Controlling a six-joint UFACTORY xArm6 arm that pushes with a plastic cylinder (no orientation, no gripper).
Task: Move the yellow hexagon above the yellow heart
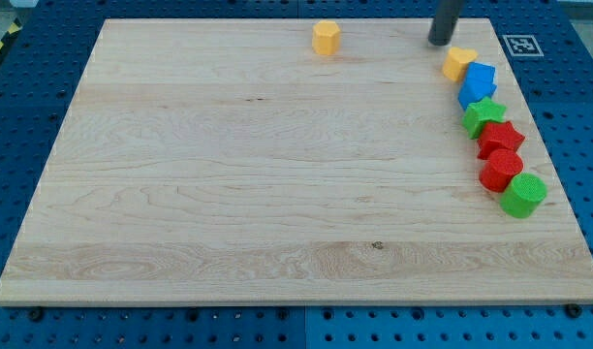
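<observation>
I carry no pincer, only a dark rod, and my tip (440,42) rests on the wooden worktop (229,194) near its top edge, toward one o'clock. The yellow hexagon (326,37) sits well apart from my tip, at its nine o'clock, close to the top edge near twelve. The yellow heart (458,63) lies just beside my tip, at its four o'clock. From it a touching row runs down the right edge: blue block (479,81), green star (483,116), red star (499,139), red cylinder (501,170), green cylinder (523,195).
</observation>
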